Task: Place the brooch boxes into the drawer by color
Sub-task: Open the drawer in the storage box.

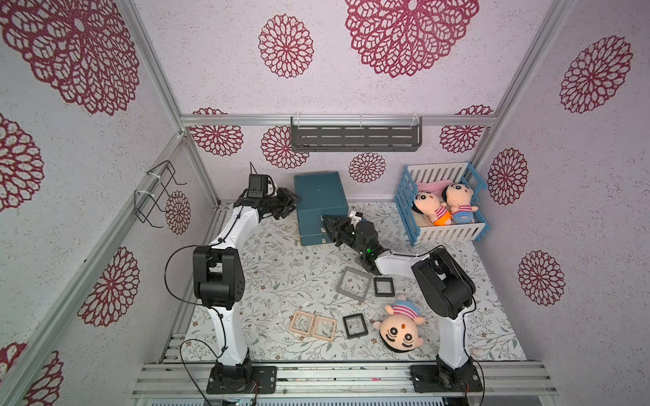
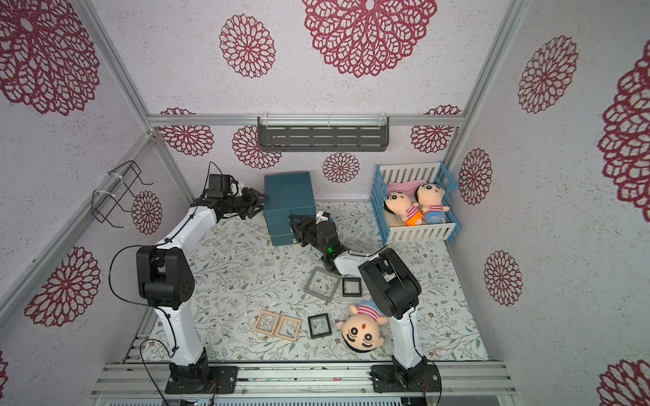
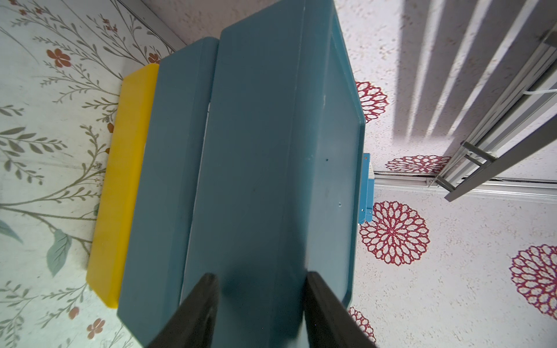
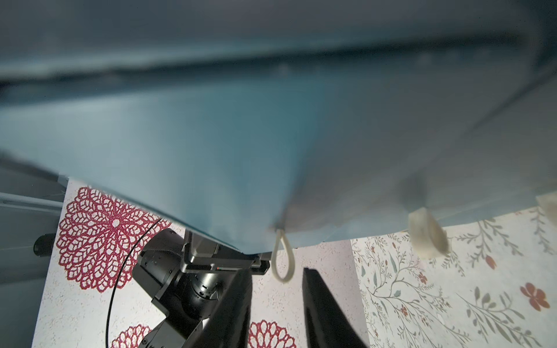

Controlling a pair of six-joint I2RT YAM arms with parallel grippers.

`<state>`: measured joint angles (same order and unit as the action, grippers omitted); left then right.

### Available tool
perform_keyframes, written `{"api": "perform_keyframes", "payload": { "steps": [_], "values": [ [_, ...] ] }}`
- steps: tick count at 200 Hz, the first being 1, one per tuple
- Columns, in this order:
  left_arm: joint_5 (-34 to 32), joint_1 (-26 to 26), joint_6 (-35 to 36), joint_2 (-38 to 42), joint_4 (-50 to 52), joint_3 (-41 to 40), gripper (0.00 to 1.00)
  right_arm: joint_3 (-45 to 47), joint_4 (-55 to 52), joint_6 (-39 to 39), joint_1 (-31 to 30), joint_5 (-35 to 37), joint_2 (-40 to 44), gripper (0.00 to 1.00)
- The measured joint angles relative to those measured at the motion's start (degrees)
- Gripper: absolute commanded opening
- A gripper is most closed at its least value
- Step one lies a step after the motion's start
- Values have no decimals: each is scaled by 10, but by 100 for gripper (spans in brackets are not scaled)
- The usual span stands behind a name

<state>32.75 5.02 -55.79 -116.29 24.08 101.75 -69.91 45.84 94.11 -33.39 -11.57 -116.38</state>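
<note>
The teal drawer cabinet (image 1: 318, 197) (image 2: 288, 195) stands at the back of the table, its drawers pushed in. My left gripper (image 1: 293, 204) (image 3: 259, 274) is part open on its upper left side, teal body filling the gap between the fingers. My right gripper (image 1: 325, 222) (image 4: 277, 269) is at the cabinet's front, open, with a cream loop pull (image 4: 281, 259) hanging between its fingertips. On the table lie brooch boxes: a grey one (image 1: 353, 284), two black ones (image 1: 383, 287) (image 1: 355, 326) and two wood-coloured ones side by side (image 1: 301, 321) (image 1: 325, 328).
A plush doll (image 1: 401, 327) lies beside the near black box, by the right arm's base. A blue and white crib (image 1: 446, 232) with two dolls stands at the back right. A grey shelf (image 1: 355, 135) hangs on the back wall. A yellow slab (image 3: 120, 192) lies under the cabinet.
</note>
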Motion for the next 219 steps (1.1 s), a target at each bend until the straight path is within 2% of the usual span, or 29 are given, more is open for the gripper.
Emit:
{"api": "perform_keyframes", "payload": {
  "steps": [20,58,145,219],
  "values": [
    [0,0,0,0,0,0,50,-4,-1,1,0,2,-4,24],
    [1,1,0,0,0,0,50,-12,-2,10,0,4,-7,0],
    [-1,1,-4,-3,7,7,50,-9,-5,11,-5,14,-7,0],
    [0,1,-10,-11,16,22,49,53,-1,21,-17,17,39,0]
  ]
}}
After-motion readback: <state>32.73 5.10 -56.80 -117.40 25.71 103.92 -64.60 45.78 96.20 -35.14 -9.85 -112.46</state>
